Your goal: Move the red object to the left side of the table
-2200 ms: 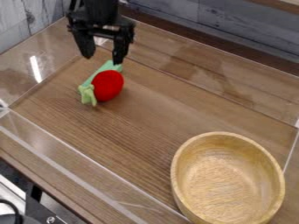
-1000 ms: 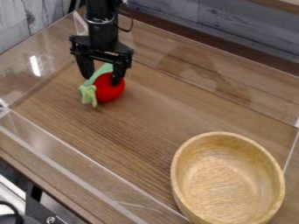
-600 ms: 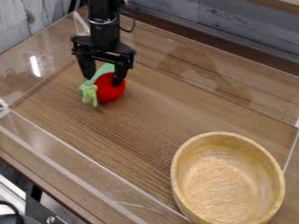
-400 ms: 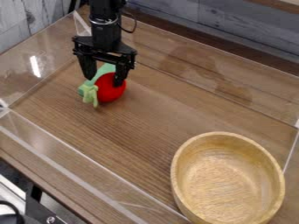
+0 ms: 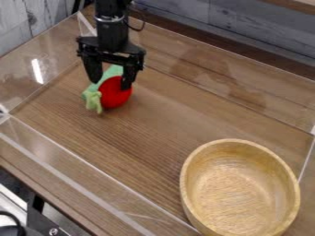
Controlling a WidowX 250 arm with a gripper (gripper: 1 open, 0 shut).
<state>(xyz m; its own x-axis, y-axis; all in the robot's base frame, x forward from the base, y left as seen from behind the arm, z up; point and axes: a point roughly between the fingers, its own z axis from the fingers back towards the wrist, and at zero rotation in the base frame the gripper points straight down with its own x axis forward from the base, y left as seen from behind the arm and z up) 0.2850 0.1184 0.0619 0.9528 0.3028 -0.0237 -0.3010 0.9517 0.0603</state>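
1. One small rounded bright-red toy fruit w/ a light-green leafy stub (image 5: 112,92) lies on the brown wood-grain tabletop w/ low clear acrylic walls (image 5: 160,138), in the left-rear part of the pic, near the left wall but not touching it.
2. One black two-finger gripper (image 5: 110,79) pts straight down over the fruit, jaws spread wide, one finger on each side of it. Nothing gripped as far as I can tell; whether the fingers touch the fruit is too small to tell.
3. One round light-wood bowl (image 5: 241,194) sits front right, well apart from the fruit, nothing in it.
4. Progress, my read: fruit is already leftward in this view; the grasp isn't made, and any lift, carry and release remain.
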